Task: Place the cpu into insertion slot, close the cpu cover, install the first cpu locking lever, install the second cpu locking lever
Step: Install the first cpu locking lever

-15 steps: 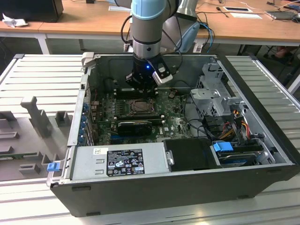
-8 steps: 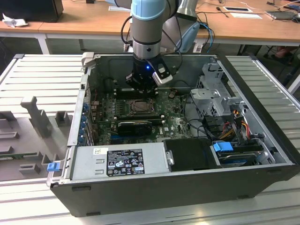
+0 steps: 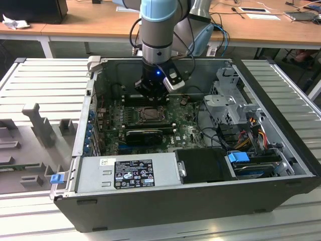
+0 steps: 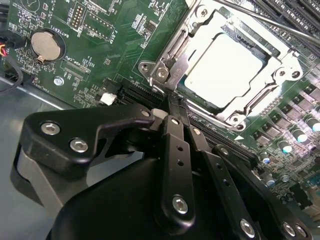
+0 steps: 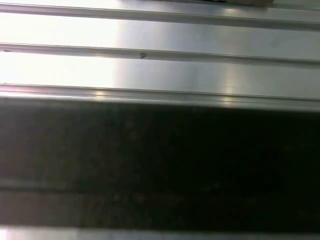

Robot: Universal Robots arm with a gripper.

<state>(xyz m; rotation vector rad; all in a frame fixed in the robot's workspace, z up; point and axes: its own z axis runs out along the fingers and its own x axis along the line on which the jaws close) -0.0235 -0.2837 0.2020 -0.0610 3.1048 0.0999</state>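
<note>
**Colleague:** Silvery frame over the chip — is that the cpu cover (image 4: pixel 280 65) already down?

**Me:** It looks so. In the second wrist view the cpu (image 4: pixel 222 70) lies flat in the insertion slot (image 4: pixel 192 37), and the cover sits around it, its cut-out showing the pale top.

**Colleague:** And the claw?

**Me:** My gripper (image 4: pixel 174 106) has its two fingers pressed together, nothing visibly between them. The tips are right at the slot's corner, where a thin wire locking lever (image 4: pixel 169 86) ends in a small hook.

**Colleague:** How will that lever handle?

**Me:** My guess: stiff, springy steel, slick and thin, likely to slip off a fingertip. I'd take it near the hooked end. The motherboard (image 4: pixel 95 45) around the slot is fragile, so no stray pressure there.
</note>
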